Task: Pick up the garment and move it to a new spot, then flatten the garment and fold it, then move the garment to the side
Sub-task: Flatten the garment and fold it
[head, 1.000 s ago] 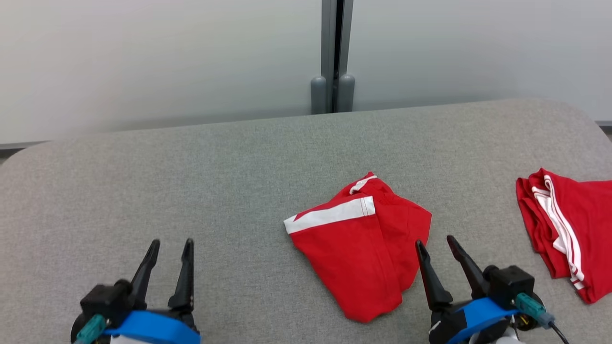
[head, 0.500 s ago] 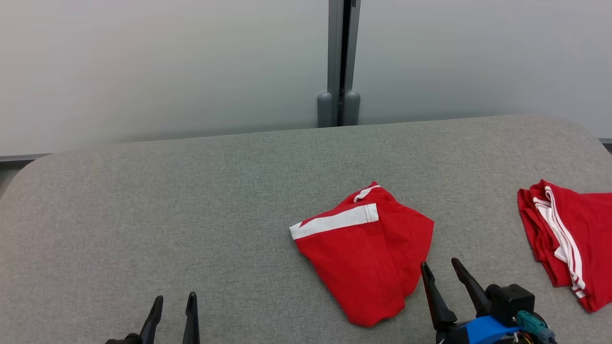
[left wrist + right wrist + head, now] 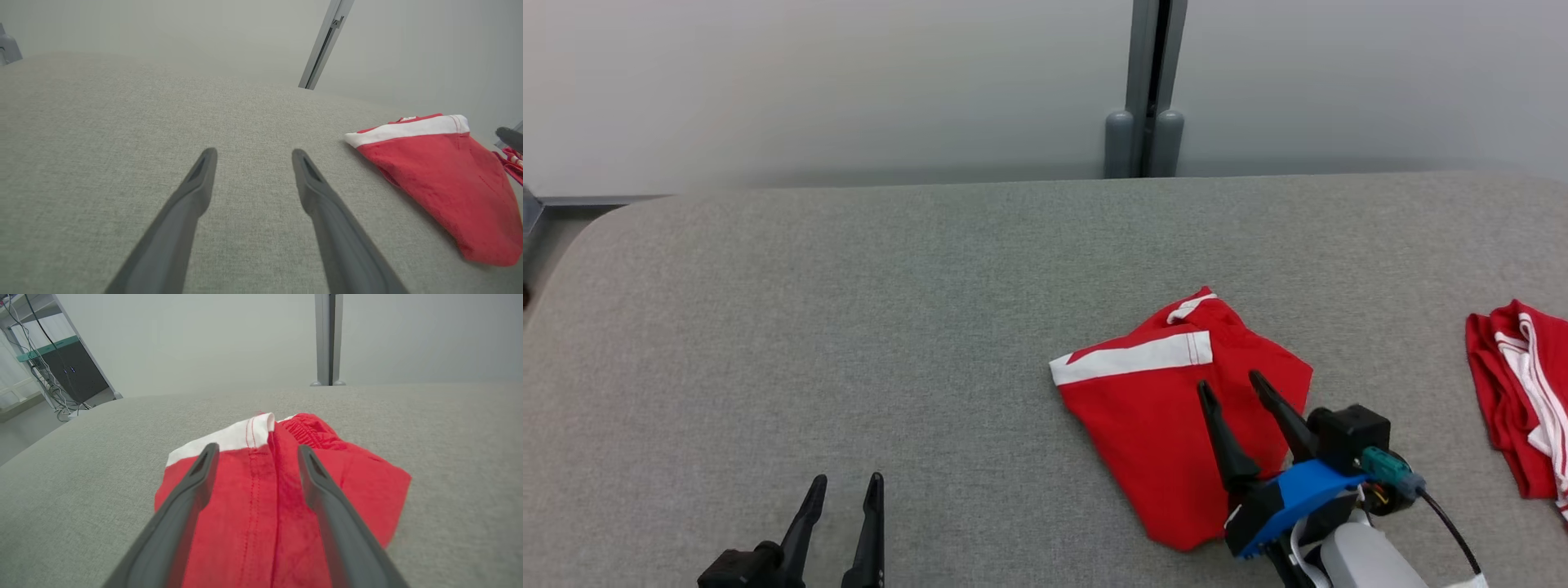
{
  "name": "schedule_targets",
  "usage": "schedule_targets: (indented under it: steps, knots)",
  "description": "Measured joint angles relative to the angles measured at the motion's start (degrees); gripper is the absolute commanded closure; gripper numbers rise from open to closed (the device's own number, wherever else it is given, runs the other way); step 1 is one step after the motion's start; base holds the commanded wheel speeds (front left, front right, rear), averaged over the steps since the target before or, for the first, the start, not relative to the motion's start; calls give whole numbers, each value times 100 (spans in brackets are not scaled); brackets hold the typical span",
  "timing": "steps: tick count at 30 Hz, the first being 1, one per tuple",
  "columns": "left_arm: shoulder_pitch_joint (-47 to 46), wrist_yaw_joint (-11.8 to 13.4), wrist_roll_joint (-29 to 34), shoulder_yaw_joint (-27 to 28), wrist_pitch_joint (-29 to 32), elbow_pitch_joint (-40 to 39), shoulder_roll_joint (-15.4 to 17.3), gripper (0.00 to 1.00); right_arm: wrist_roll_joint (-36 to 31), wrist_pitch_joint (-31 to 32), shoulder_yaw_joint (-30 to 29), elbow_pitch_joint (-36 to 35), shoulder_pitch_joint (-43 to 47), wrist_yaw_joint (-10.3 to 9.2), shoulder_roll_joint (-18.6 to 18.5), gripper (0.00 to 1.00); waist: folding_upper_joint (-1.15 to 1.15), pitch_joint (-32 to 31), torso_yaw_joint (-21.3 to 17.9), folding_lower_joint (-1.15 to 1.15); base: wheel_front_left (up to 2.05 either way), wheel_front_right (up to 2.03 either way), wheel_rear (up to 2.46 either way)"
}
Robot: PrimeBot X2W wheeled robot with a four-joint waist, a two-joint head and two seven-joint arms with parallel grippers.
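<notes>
Right gripper (image 3: 1228, 380) has advanced over the garment (image 3: 1143, 416); fingers spread, holding nothing
Long axis runs far-to-near; white band at far end; narrow tip toward robot

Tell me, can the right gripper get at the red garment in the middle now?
Probably yes: the right gripper is open over the red garment, and nothing stands between them.

The head view looks down from high over the worktop (image 3: 849, 286) toward its far edge. Both wrist views sit low, close over its surface, facing that same edge. All three share the red garment (image 3: 1152, 408) and the wall post (image 3: 1141, 82).
</notes>
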Motion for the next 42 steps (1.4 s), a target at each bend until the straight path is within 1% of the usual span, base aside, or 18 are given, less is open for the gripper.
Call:
schedule_targets:
  steps: [8,12,16,17,19,20,21,22,23,24,27,32,35,39,42]
  knots:
    - [-181,0,-163,-188,0,19,142,0,115,-1,65,491,-597,0,1,0,0,304,311,0,0,0,0]
    - [-228,-1,-221,-208,0,19,186,0,140,-1,121,544,-686,0,1,0,0,415,419,0,0,0,0]
    - [-251,0,-225,-227,0,11,192,0,162,-1,174,538,-709,0,1,0,0,459,428,0,0,0,0]
    - [-262,-1,-227,-233,0,10,192,0,180,-1,168,545,-713,0,2,2,0,465,425,0,0,0,0]
    - [-293,-1,-233,-264,0,11,191,0,189,-1,149,583,-742,0,1,11,0,475,422,0,0,0,0]
    - [-320,-1,-235,-281,0,11,190,0,189,0,142,616,-773,0,0,20,0,483,424,0,0,0,0]
    - [-347,-1,-250,-301,0,12,190,0,189,-1,134,647,-805,0,1,51,0,491,429,0,0,0,0]
    - [-367,0,-268,-322,0,12,192,0,188,-1,121,676,-845,0,1,51,0,499,436,0,0,0,0]
    - [-375,-1,-275,-341,0,13,192,0,186,-1,120,688,-877,0,0,67,0,504,444,0,0,0,0]
    - [-378,-1,-276,-360,0,18,192,0,183,-1,131,702,-905,0,0,100,0,507,454,0,0,0,0]
    - [-420,-1,-318,-407,0,52,192,0,165,0,129,654,-966,0,2,100,0,488,508,0,0,0,0]
    - [-432,-1,-356,-450,0,152,188,0,3,0,163,167,-1229,0,-1,100,0,367,656,0,0,0,0]
    - [-416,0,-371,-482,0,225,136,0,-25,0,353,-292,-1660,0,-9,100,0,231,813,0,0,0,0]
    - [-335,-1,-346,-550,0,310,89,0,59,-1,811,-954,-2376,0,-3,100,0,9,1044,0,0,0,0]
    - [-246,-1,-318,-516,0,341,66,0,178,-1,1037,-1258,-2741,0,5,100,0,-122,1156,-1,0,0,0]
